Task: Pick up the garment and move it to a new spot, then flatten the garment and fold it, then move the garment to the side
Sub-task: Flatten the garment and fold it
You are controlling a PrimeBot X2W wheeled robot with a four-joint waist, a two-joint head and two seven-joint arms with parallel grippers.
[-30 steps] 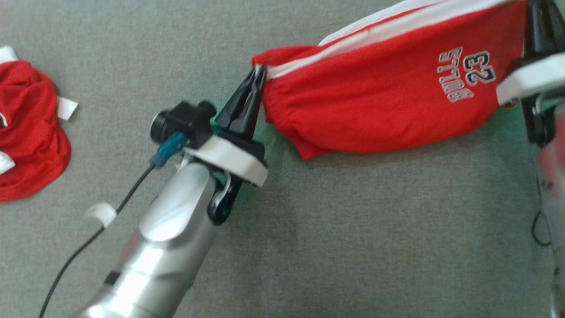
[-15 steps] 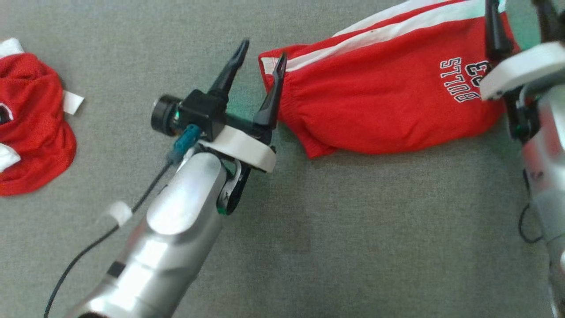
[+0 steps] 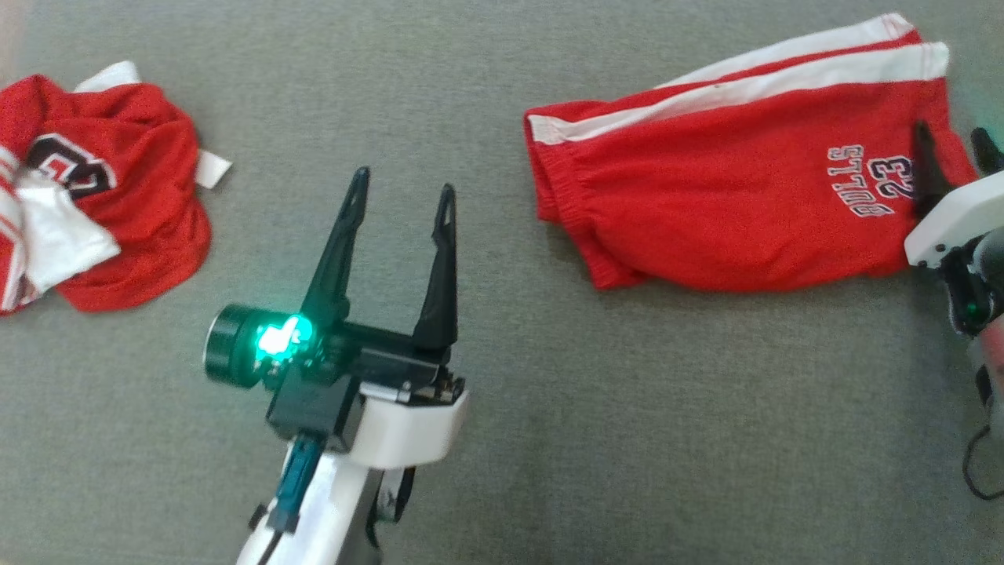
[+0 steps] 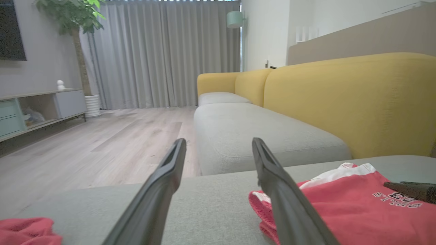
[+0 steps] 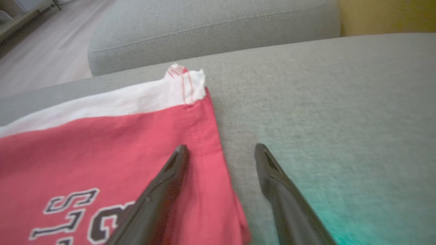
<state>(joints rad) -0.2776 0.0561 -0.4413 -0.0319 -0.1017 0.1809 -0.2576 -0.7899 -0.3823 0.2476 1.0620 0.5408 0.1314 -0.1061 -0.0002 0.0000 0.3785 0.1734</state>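
On the right half of the grey cushion [image 3: 502, 439] lie the red shorts [image 3: 729, 212], waistband to the left, hem to the right, two white stripes [image 3: 753, 74] along the far edge. They are folded in half lengthwise but not smooth: the near edge bulges and the gathered waistband is puckered. The move to a new spot and the fold look done, so the step in hand appears to be moving them to the side.

The left gripper [image 3: 403, 184] hovers left of the waistband, well apart from it, its jaws spread and empty. The right gripper [image 3: 951, 135] is at the hem, jaws also spread, pinching nothing. In the right wrist view one finger lies over the red cloth and the other over bare cushion; whether they touch I cannot tell.

The next move probably calls for a grip at the hem by the right gripper alone and a gentle pull to the right.

The fabric is thin, slippery-looking mesh with stitched "BULLS 23" lettering [image 3: 871, 180]. A second red garment [image 3: 118, 188] lies crumpled at the far left.
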